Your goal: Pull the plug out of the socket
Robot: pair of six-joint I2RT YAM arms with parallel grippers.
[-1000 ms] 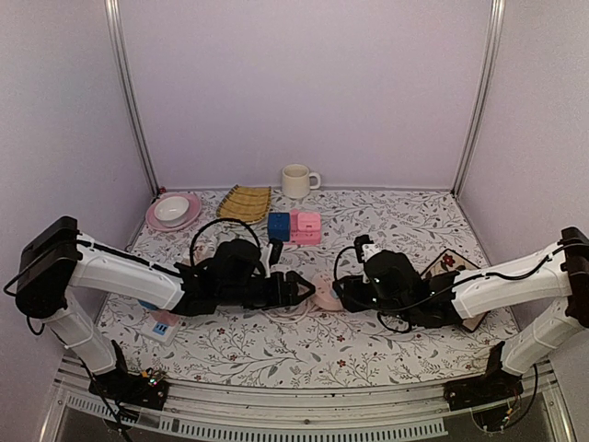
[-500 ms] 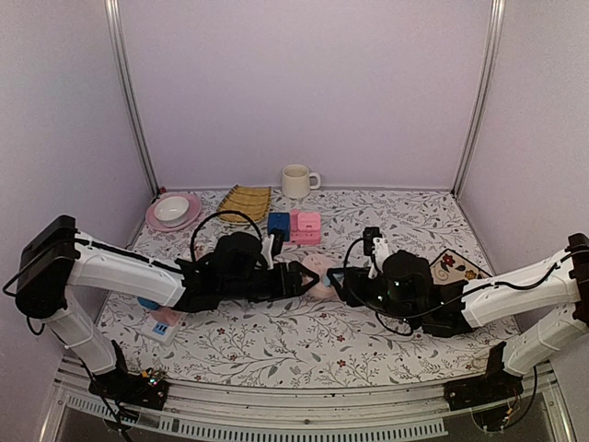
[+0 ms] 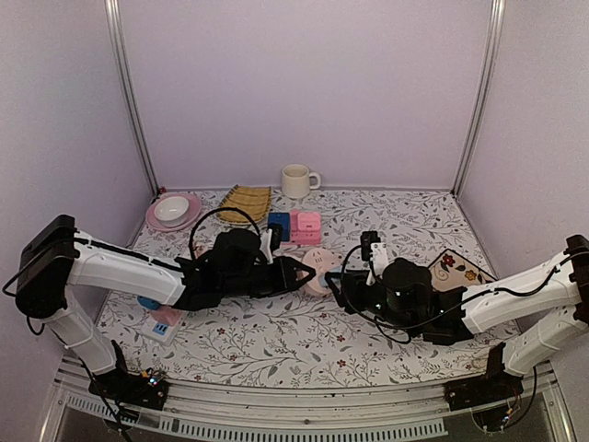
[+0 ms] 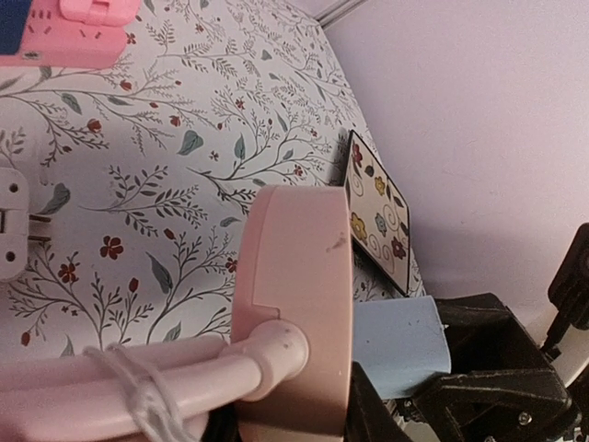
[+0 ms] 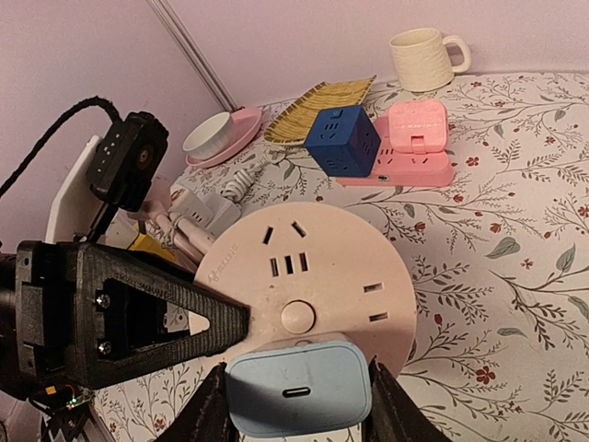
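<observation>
Our left pincer (image 3: pixel 306 273) just clamped onto the pink socket (image 5: pixel 313 276), right pincer (image 5: pixel 299 405) pinching the blue plug (image 5: pixel 299 379), so we reckon we're braced to pull.

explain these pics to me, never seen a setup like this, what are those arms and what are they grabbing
These are two robot arms bolted at the near edge of a flowery table. The wide picture looks down from above and behind them. The other two come from small cameras on each wrist, hence the close-ups. The left gripper clamps the rim of a round pink socket, which is held tilted up. The right gripper is closed on a blue plug that sits in that socket. Towards the back are a mug, a pink plate with a bowl, a yellow mat, a blue cube and a pink power block.
</observation>
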